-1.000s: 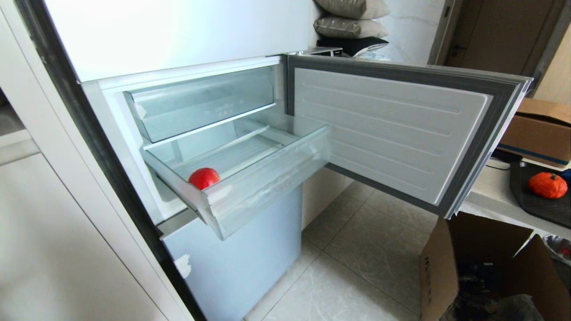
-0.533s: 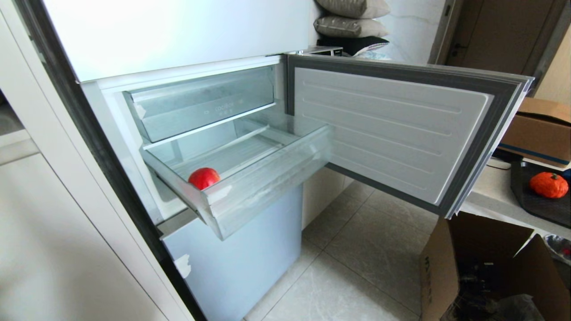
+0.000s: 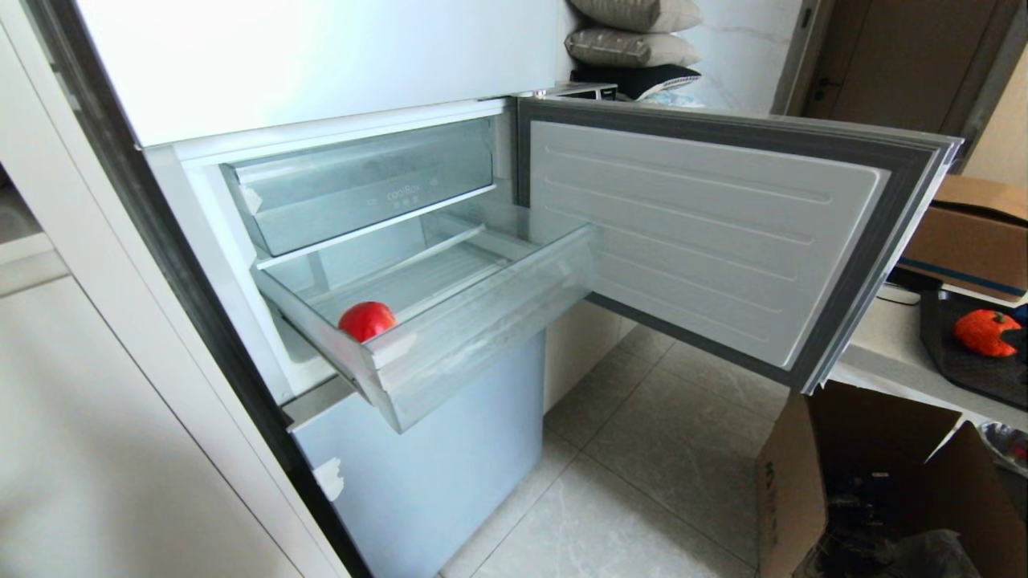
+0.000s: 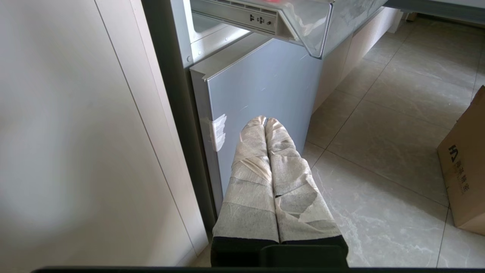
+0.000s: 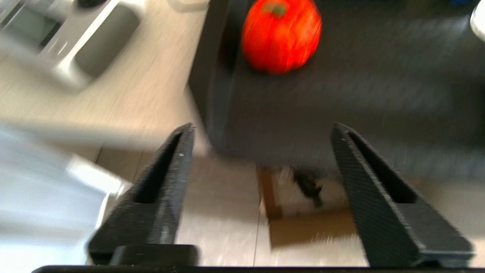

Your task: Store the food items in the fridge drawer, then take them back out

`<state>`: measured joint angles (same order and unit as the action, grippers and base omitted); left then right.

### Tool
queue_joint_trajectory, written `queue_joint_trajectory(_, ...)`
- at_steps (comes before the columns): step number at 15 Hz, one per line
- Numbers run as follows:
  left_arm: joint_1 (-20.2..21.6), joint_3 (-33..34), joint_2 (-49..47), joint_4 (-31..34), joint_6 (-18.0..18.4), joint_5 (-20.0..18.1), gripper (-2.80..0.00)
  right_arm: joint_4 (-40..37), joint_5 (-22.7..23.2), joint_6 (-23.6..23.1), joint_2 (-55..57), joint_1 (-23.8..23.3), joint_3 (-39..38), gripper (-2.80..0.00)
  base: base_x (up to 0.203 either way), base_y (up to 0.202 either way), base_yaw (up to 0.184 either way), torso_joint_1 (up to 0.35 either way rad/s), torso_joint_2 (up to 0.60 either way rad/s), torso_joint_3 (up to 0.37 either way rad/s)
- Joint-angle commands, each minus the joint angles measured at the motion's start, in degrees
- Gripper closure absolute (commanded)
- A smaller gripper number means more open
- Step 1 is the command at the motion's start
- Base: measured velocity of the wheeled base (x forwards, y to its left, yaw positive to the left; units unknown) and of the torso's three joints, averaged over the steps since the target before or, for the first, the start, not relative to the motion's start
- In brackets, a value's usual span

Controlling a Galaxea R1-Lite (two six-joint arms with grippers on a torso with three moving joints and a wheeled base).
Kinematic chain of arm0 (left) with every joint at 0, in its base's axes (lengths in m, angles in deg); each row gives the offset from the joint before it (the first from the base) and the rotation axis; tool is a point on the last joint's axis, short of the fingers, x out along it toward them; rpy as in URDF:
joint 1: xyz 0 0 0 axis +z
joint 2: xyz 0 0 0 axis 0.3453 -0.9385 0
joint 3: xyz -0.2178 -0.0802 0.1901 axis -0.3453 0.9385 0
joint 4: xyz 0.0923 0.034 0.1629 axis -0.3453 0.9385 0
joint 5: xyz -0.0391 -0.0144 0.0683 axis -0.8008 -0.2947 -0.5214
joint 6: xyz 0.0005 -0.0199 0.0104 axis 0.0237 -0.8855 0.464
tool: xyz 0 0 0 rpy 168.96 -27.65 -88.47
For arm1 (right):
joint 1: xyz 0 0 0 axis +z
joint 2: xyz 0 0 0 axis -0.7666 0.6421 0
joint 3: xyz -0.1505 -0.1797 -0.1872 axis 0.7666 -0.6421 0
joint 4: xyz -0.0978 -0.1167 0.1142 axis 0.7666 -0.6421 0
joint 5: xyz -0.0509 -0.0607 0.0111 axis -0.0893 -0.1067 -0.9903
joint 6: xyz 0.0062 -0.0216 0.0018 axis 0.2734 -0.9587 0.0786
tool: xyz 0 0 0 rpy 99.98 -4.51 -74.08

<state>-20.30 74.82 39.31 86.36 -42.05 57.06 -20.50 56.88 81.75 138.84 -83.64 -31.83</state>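
The fridge drawer (image 3: 482, 321) stands pulled out, with a smooth red food item (image 3: 367, 319) in its front left corner. A second food item, orange-red and ribbed (image 3: 986, 331), sits on a dark mat (image 3: 964, 365) on the counter at the far right. In the right wrist view my right gripper (image 5: 262, 127) is open and empty, and this orange-red item (image 5: 281, 35) lies ahead of it, beyond the mat's near edge. My left gripper (image 4: 265, 120), its fingers wrapped in tape, is shut and hangs low in front of the lower fridge door (image 4: 265, 83).
The open fridge door (image 3: 707, 241) juts out to the right of the drawer. A clear bin with lettering (image 3: 361, 193) sits above the drawer. An open cardboard box (image 3: 811, 482) stands on the floor below the counter. Another box (image 3: 972, 233) rests on the counter.
At the head view's right edge a dark shape now covers the right side of the orange-red item. The drawer and the red item have not moved.
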Motion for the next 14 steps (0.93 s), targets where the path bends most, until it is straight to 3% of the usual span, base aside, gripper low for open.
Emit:
queue_joint_trajectory(1, 0.0, 0.0, -0.1, 0.0, 0.0, 0.0, 0.00, 0.3, 0.1, -0.3, 6.7, -0.9, 5.0, -2.80, 0.000, 0.000, 0.000, 0.000, 0.00, 0.000)
queue_joint_trajectory(5, 0.0, 0.0, -0.1, 0.0, 0.0, 0.0, 0.00, 2.4, 0.3, -5.7, 14.6, -1.7, 12.1, -2.80, 0.000, 0.000, 0.000, 0.000, 0.00, 0.000)
queue_joint_trajectory(10, 0.0, 0.0, -0.1, 0.0, 0.0, 0.0, 0.00, 2.6, 0.8, -6.3, 20.0, -2.9, 20.4, -2.80, 0.000, 0.000, 0.000, 0.000, 0.00, 0.000)
queue_joint_trajectory(14, 0.0, 0.0, -0.1, 0.0, 0.0, 0.0, 0.00, 2.6, 1.7, -9.9, 23.7, -3.8, 25.3, -2.80, 0.000, 0.000, 0.000, 0.000, 0.00, 0.000)
